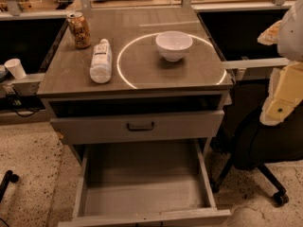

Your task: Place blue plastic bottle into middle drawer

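From my station, the grey cabinet (pixel 137 126) fills most of the view. Its middle drawer (pixel 147 200) is pulled far out at the bottom, and its flat grey floor is bare. Above it sits a grey drawer front (pixel 94 126) with a black handle (pixel 140 126), pulled out only slightly. The surface (pixel 199 70) on top carries a bright ring of light (pixel 124 74).

A dark office chair (pixel 258 145) stands right of the cabinet. Above the chair, at the right edge of the view and well clear of the surface, I see the pale yellow gripper (pixel 279 98). It is open, and it holds nothing I can see.

A white bowl (pixel 173 45) stands inside the ring. The blue plastic bottle (pixel 101 60) lies on its side on the left part of the surface, just outside the ring, cap pointing away from me. A brown-orange can (pixel 79 30) stands upright just beside its cap end. A white cup (pixel 15 68) sits off to the far left.
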{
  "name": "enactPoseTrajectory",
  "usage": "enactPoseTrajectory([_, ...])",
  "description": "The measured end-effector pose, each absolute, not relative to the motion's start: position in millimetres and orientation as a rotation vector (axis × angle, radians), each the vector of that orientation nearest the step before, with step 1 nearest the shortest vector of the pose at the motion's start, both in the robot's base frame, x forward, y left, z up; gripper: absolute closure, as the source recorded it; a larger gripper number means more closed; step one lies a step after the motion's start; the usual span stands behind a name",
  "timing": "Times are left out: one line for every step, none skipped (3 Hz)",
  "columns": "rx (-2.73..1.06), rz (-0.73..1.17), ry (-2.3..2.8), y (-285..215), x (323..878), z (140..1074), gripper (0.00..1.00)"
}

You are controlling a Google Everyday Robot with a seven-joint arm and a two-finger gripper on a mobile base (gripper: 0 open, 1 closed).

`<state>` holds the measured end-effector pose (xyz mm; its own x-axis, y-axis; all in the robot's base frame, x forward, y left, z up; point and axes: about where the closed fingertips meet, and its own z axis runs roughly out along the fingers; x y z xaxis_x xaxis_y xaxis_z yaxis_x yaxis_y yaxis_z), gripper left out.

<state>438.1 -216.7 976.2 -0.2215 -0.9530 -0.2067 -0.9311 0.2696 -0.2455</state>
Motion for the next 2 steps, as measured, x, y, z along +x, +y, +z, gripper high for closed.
enactPoseTrajectory([-1.737, -0.114, 2.224, -212.6, 441.3, 976.1, 0.00])
enactPoseTrajectory([-1.795, -0.186, 2.184, -193.3, 456.4, 975.7, 0.00])
